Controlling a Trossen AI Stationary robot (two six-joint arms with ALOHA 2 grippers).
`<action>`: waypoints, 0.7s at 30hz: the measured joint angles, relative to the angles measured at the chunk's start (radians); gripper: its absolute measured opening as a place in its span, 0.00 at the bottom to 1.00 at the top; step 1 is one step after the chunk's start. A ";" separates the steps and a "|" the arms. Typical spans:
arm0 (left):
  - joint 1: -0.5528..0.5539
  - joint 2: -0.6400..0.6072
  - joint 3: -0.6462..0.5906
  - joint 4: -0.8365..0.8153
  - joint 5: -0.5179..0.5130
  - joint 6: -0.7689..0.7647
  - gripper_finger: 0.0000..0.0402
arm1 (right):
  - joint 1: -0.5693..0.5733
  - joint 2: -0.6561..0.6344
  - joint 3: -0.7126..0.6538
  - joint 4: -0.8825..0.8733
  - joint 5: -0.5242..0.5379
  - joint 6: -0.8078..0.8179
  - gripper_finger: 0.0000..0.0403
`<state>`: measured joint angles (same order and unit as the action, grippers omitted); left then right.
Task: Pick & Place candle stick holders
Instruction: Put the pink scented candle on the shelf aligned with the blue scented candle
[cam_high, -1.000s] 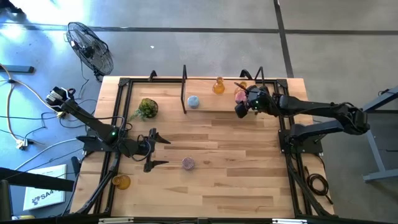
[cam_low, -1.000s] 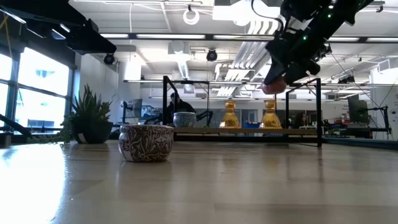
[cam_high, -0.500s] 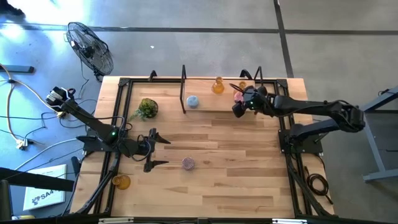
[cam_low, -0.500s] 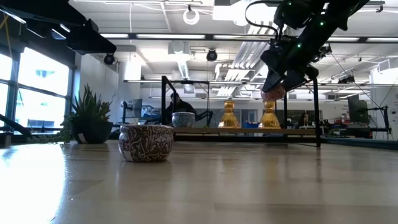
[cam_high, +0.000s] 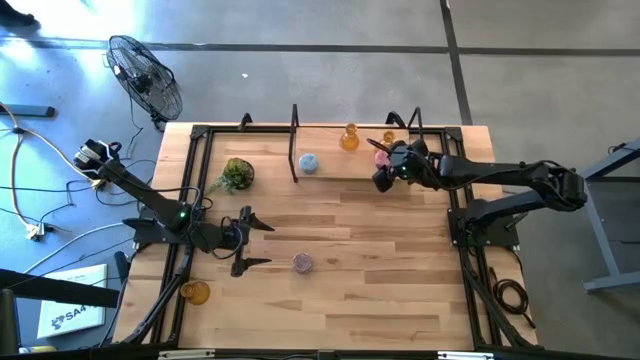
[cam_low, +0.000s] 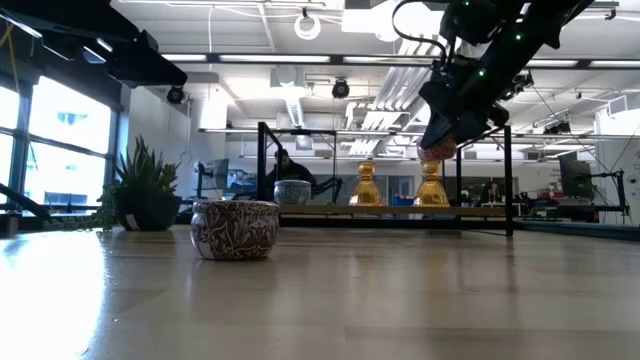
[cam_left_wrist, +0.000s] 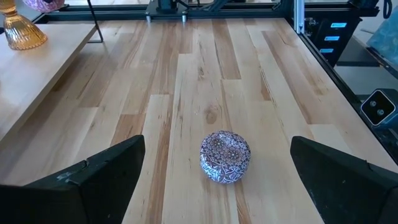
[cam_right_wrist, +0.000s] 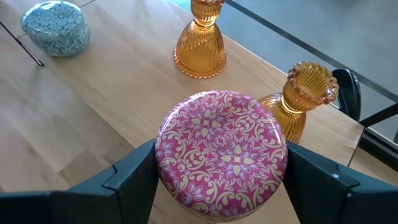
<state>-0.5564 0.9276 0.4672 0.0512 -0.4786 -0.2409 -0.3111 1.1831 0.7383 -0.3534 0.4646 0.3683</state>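
Observation:
My right gripper (cam_high: 382, 160) is shut on the pink round holder (cam_right_wrist: 221, 146) and holds it in the air over the raised shelf (cam_high: 340, 172) at the far side. Two amber holders (cam_high: 349, 138) (cam_high: 390, 139) and the pale blue round one (cam_high: 308, 163) stand on that shelf. My left gripper (cam_high: 254, 242) is open at the table's left. The lilac round holder (cam_left_wrist: 225, 155) stands on the table just ahead of it, apart from both fingers. A third amber holder (cam_high: 195, 292) stands near the left front corner. My right gripper pinches the pink holder by its round side wall (cam_right_wrist: 163, 163), one finger (cam_right_wrist: 130, 174) on each side. The fingers come slanting down from the table's right. The holder is lifted clear of the shelf (cam_low: 437, 150), its patterned top up.
A small green plant (cam_high: 237, 174) stands at the far left of the table. Black frame posts (cam_high: 295, 140) stand by the shelf's left end and along the table's edges. Bare wood lies in the middle and near the front (cam_high: 380, 290).
My right gripper has carried the pink holder a little toward the table's left edge over the shelf, closer to the amber holders, and has sunk slightly. The holder stays in the grip, clear of the shelf.

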 joint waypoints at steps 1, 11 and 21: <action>0.000 0.000 0.000 0.000 0.000 0.000 0.99 | 0.000 0.000 0.000 0.000 0.000 -0.003 0.69; 0.000 0.000 0.000 0.000 0.000 0.000 0.99 | 0.018 0.000 0.058 0.000 -0.012 -0.044 0.69; 0.000 0.000 0.000 0.000 0.000 0.000 0.99 | 0.056 0.030 0.061 0.009 -0.039 0.019 0.69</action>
<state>-0.5567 0.9279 0.4674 0.0509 -0.4786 -0.2409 -0.2554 1.2135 0.7994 -0.3447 0.4259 0.3877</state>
